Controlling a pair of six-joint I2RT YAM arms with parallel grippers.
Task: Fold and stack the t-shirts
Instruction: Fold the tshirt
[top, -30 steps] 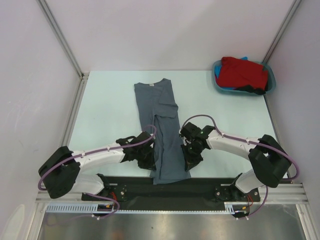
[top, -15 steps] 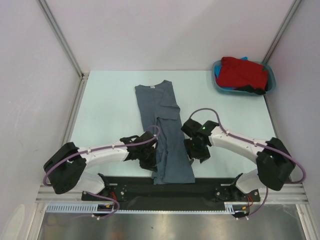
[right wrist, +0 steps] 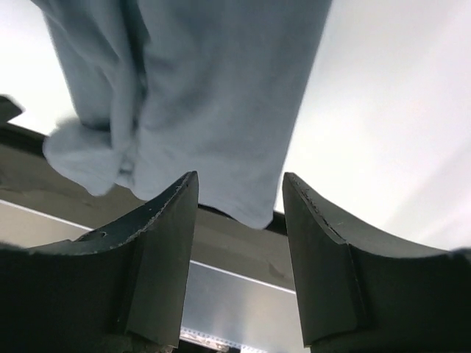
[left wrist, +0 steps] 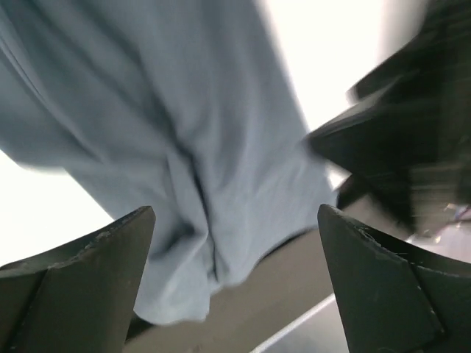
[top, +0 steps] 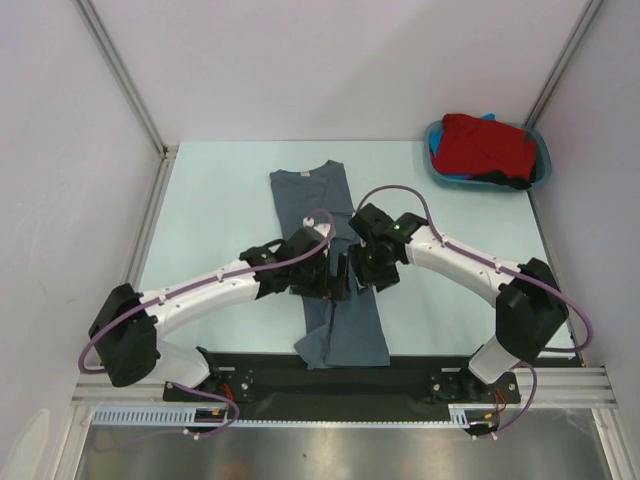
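Observation:
The dark slate-grey t-shirt [top: 325,215] lies on the table as a long narrow strip running from the far middle to the near edge. Its near hem [top: 345,348] rests partly on the black base strip. My left gripper [top: 325,283] and right gripper [top: 352,272] hover close together over the strip's middle. In the left wrist view the left gripper [left wrist: 235,213] stands wide open above the grey cloth [left wrist: 184,110], holding nothing. The right gripper [right wrist: 240,176] is open too, with the cloth [right wrist: 213,88] beneath it. The red t-shirt [top: 487,145] sits in the tub with bits of blue and black cloth.
A teal tub [top: 540,170] stands at the back right corner. The black base strip [top: 420,370] and a metal rail run along the near edge. Grey walls and frame posts [top: 120,75] close in the table on the left, back and right.
Both grippers let go of the grey shirt's near end and moved away from the near edge to its middle, coming close together. The right opened first, then the left.

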